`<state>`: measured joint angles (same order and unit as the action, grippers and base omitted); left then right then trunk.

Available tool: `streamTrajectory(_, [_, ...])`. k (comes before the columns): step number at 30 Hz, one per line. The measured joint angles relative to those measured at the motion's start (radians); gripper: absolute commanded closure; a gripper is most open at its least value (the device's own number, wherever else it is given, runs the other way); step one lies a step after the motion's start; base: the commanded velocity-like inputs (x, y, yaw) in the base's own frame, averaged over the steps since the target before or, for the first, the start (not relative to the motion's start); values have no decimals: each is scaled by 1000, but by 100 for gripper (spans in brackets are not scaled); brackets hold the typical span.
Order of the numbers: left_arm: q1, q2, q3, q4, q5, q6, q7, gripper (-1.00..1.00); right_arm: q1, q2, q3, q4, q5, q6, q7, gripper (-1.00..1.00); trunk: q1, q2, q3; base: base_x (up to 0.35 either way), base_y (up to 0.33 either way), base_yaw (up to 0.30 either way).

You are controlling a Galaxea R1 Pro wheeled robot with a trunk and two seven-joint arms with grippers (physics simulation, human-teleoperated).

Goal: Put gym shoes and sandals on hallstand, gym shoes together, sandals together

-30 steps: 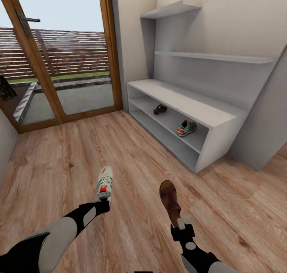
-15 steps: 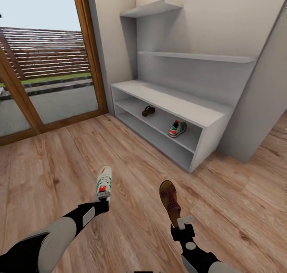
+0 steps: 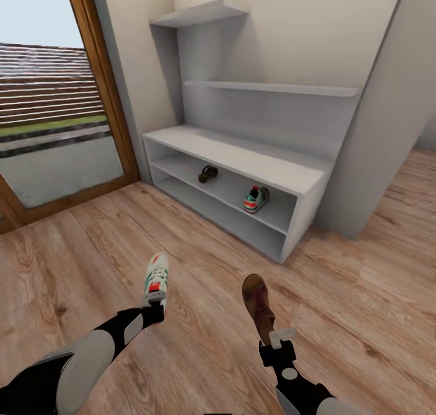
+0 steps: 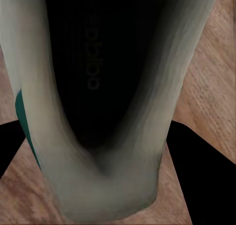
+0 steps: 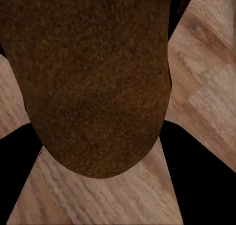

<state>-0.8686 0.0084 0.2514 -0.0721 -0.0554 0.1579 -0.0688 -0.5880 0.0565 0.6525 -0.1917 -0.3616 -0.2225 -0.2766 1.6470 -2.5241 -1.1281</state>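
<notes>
The left gripper (image 3: 155, 307) is clamped on the heel of a gym shoe (image 3: 157, 280), held above the corridor floor (image 3: 363, 294). The right gripper (image 3: 271, 342) grips a sandal (image 3: 257, 303) at its heel. On the hallstand (image 3: 242, 156), the upper open shelf carries the other sandal (image 3: 208, 173) near the middle and the other gym shoe (image 3: 255, 199) to the right, well apart.

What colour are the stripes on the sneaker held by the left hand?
Teal-green, on a white upper with red-orange accents; the gym shoe in the left hand shows this best in the head view.
</notes>
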Motion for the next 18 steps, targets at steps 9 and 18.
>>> streamTrajectory(9, [0,1,0,0,0,0,0,100,0,0,0,0,0,0,0,100,0,0,7,178,298,-300])
streamTrajectory(18, [0,1,0,0,0,0,0,100,0,0,0,0,0,0,0,100,0,0,14,176,299,-300])
